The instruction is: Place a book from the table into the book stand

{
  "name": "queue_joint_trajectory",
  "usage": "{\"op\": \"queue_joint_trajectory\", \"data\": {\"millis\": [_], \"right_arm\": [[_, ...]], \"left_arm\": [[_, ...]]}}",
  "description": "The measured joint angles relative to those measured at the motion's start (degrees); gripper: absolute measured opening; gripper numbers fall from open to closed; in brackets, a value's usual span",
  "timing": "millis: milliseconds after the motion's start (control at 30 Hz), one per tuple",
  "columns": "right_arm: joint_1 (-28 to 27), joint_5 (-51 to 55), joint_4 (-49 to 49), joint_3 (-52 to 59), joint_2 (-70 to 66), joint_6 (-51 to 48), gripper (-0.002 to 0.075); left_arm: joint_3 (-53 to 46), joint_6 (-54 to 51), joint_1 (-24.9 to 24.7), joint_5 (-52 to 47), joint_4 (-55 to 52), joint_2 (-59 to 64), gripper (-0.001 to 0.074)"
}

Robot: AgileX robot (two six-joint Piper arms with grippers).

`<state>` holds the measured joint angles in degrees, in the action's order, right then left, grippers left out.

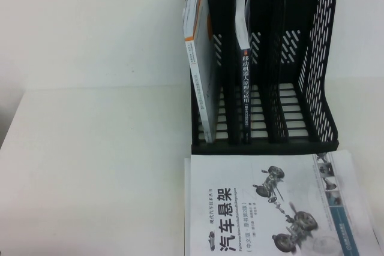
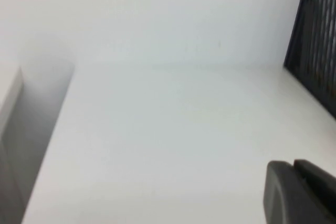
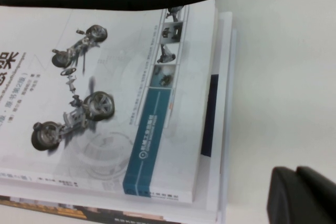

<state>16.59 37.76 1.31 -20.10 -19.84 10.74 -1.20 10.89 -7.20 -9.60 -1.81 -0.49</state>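
Two books already stand in the book stand (image 1: 312, 76), black perforated plastic, far right on the white table (image 1: 90, 166): a white book (image 1: 201, 58) in the left slot, the book (image 1: 245, 82) w/ dark spine in the next. The right wrist view shows a stack under the suspension book (image 1: 270, 208). Left gripper (image 2: 299, 192) over bare table, right gripper (image 3: 302, 195) by the stack's right edge; both claws shut, holding nothing.

Book (image 1: 246, 88) upright in book stand (image 1: 318, 70) on table (image 1: 90, 166); white book (image 1: 264, 208) before stand.
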Motion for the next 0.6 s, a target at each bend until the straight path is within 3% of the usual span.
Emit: {"op": "queue_joint_trajectory", "data": {"millis": [200,433,600], "right_arm": [[0.0,0.1,0.0,0.0,0.0,0.0,-0.0003],[0.0,0.2,0.0,0.0,0.0,0.0,-0.0003],[0.0,0.2,0.0,0.0,0.0,0.0,-0.0003]], "left_arm": [[0.0,0.1,0.0,-7.7,1.2,0.0,-0.0002],[0.2,-0.3,-0.3,-9.1,1.3,0.0,-0.0002],[0.3,-0.4,2.6,-9.4,1.8,-0.1,-0.0002]]}}
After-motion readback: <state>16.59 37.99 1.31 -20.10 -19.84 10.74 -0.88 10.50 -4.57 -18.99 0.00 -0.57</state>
